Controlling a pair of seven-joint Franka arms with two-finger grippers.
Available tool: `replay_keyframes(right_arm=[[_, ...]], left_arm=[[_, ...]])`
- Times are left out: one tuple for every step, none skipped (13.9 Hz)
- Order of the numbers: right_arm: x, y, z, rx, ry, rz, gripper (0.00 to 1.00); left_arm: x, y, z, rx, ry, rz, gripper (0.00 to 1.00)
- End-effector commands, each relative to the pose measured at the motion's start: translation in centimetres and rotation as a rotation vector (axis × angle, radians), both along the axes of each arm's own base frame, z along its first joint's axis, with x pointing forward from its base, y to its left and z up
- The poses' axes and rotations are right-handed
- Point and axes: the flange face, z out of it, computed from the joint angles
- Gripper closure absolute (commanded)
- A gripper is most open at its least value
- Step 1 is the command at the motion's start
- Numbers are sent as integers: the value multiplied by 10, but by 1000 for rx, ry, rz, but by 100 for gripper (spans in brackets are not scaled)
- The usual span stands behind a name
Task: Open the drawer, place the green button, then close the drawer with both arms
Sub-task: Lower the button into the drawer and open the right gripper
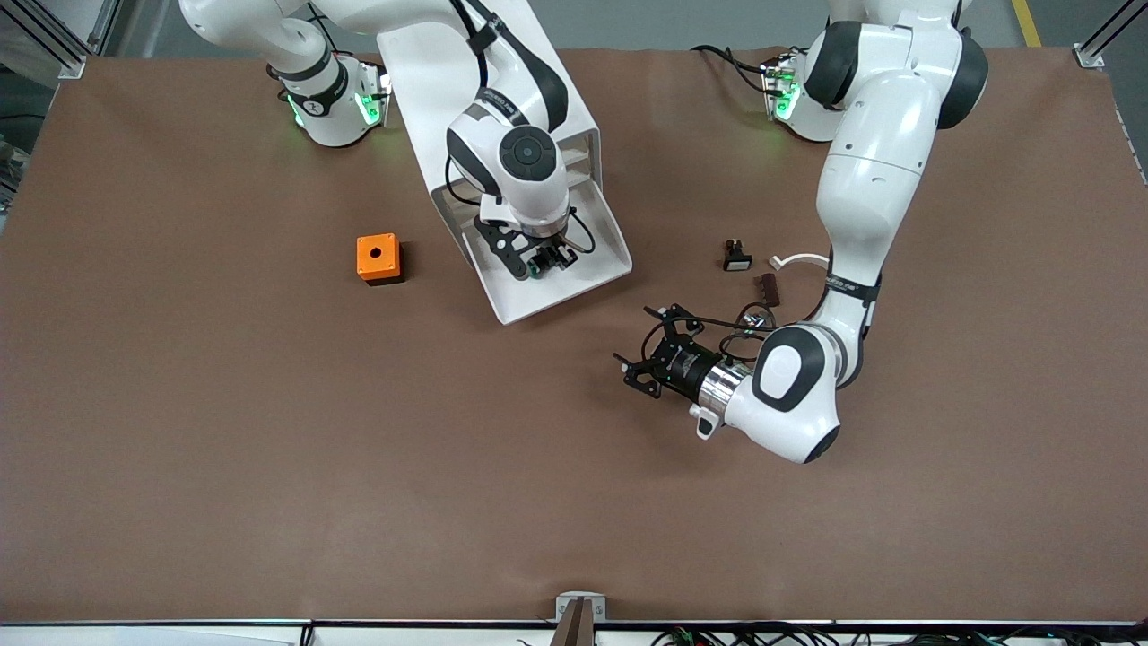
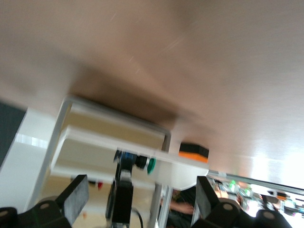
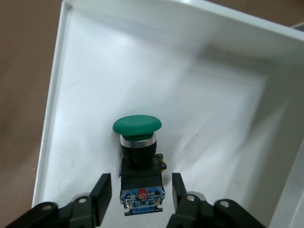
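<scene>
The button [image 3: 137, 156], with a green cap and a black-and-blue body, lies on the floor of the open white drawer [image 3: 53, 114]. My right gripper [image 3: 137, 194] is open just above it, one finger on each side of the body with a gap on both sides. In the front view the right gripper [image 1: 549, 258] is over the drawer [image 1: 538, 309] with the button [image 1: 535, 266] under it. My left gripper [image 1: 639, 341] is open and empty, low over the table beside the drawer's front, toward the left arm's end. The left wrist view shows the left gripper [image 2: 141, 199], the drawer [image 2: 114, 137] and the green cap [image 2: 151, 165].
The white cabinet [image 1: 578, 117] stands at the middle back of the table. An orange box with a hole [image 1: 378, 258] sits toward the right arm's end. A black button with a white face [image 1: 736, 257], a small brown piece [image 1: 769, 288] and a white clip [image 1: 798, 261] lie by the left arm.
</scene>
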Motion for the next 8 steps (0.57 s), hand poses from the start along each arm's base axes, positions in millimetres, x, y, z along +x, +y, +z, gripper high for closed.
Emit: replay_keyframes(right_arm=[[20, -4, 30, 10, -38, -14, 0], [34, -9, 44, 9, -41, 2, 0], [52, -17, 61, 10, -37, 42, 0], [70, -31, 75, 12, -30, 91, 0], [89, -50, 87, 10, -14, 153, 0], [106, -72, 98, 11, 0, 201, 0], [125, -99, 110, 14, 17, 247, 0], [139, -124, 124, 24, 19, 294, 0]], left_arm=[[4, 0, 20, 62, -211, -114, 0], [9, 6, 24, 97, -270, -144, 0], [12, 9, 29, 121, -305, -157, 0], [17, 13, 38, 141, -342, -156, 0], [23, 17, 53, 157, -391, -145, 0], [28, 18, 59, 176, -431, -138, 0], [29, 13, 69, 205, -490, -151, 0], [28, 2, 82, 234, -554, -178, 0]])
